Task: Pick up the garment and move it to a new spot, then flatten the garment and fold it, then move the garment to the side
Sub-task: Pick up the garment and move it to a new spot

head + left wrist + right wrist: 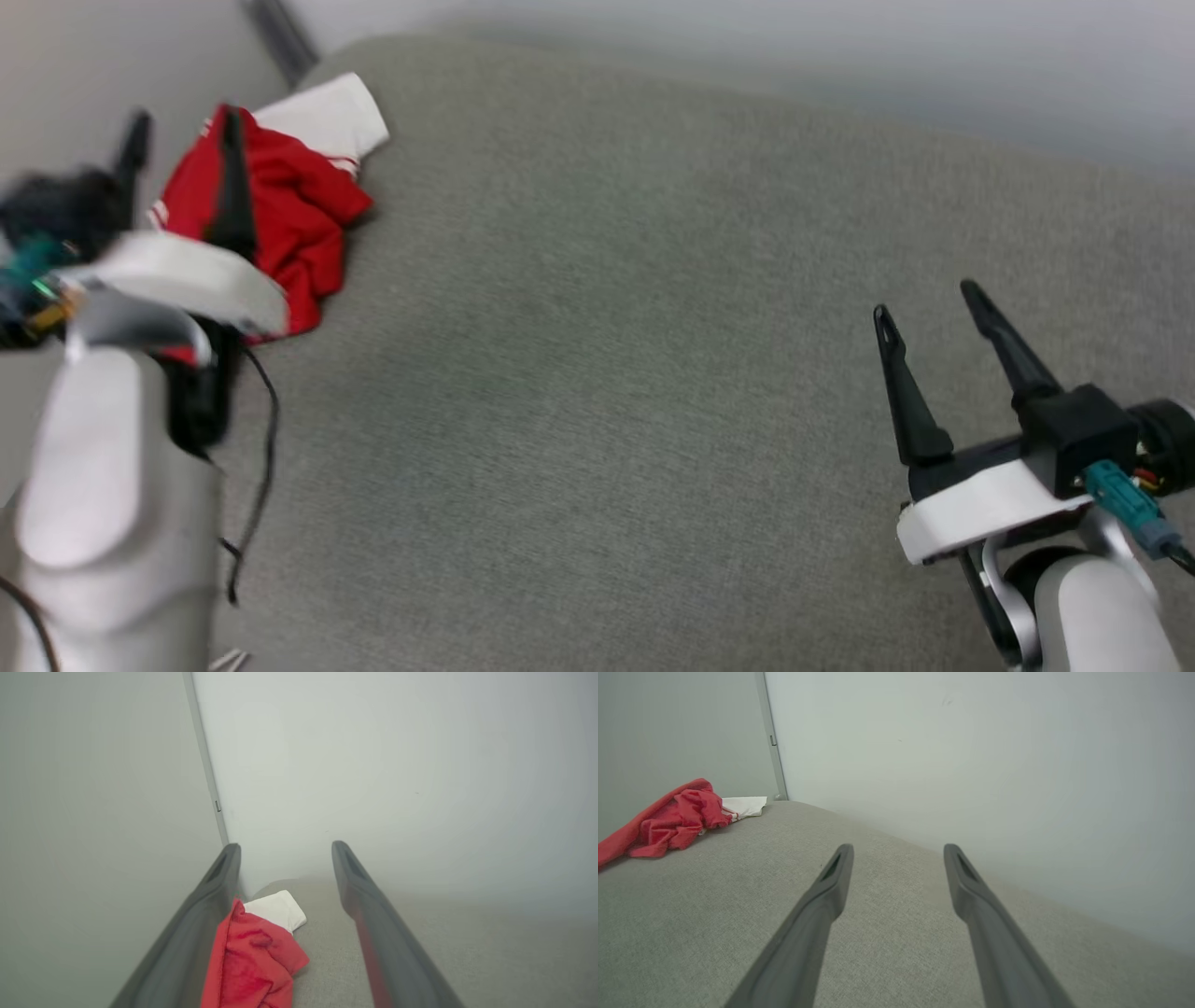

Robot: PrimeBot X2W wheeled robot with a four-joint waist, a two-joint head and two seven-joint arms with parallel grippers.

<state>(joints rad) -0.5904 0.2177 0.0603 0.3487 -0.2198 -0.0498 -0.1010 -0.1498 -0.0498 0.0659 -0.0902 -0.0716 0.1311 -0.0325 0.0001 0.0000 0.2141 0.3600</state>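
The garment [280, 205] lies crumpled at the upper left of the head view, in the far corner of the grey surface [597, 373], its white sleeve against the edge where the walls [747, 37] meet. The left gripper [184, 126] hangs over it with jaws spread wide and nothing held; whether a finger touches the cloth cannot be told. The right gripper [924, 301], lower right, is equally wide open and holds nothing, well apart from the garment across a broad stretch of grey surface running to the far wall.
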